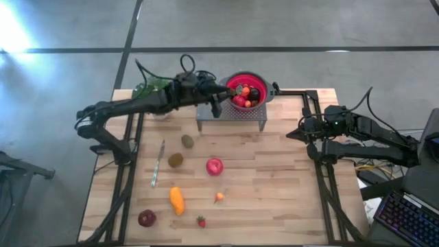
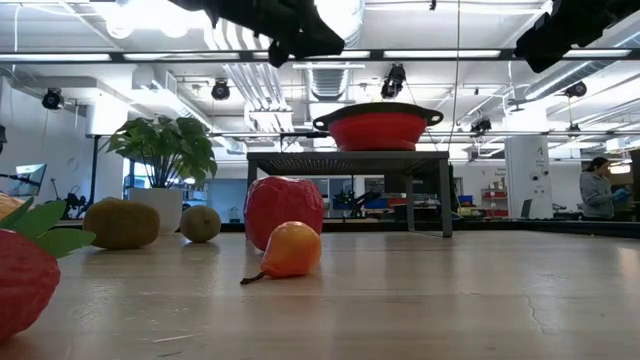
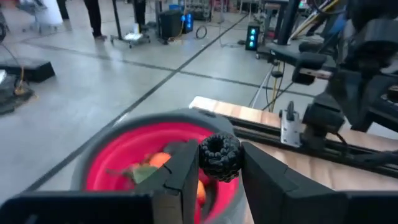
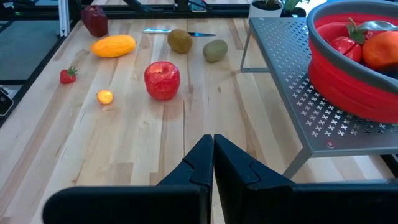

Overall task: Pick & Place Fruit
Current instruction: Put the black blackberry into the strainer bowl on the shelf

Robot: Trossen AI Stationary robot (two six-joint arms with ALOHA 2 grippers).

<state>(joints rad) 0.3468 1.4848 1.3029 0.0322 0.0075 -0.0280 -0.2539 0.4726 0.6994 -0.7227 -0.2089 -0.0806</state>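
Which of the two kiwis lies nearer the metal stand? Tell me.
The greener kiwi, just below the stand's left leg; the browner kiwi lies farther down, beside the knife.

A dark, bumpy blackberry (image 3: 219, 157) is clamped between the fingers of the left pincer (image 3: 217, 171), held above a red colander bowl (image 1: 263, 88) at the far side of the counter (image 1: 288, 206). Several fruits already lie in that bowl, red and orange ones among them. Out on the counter, two brown kiwis (image 1: 186, 141) (image 1: 175, 160) lie left of centre, with a red apple (image 1: 214, 166) just to their right. Nearer, a long orange piece (image 1: 177, 200) lies on its side, a small orange pear-like fruit (image 1: 219, 197) to its right. At the near edge sit a dark-red round fruit (image 1: 146, 218) and a tiny strawberry (image 1: 201, 221).
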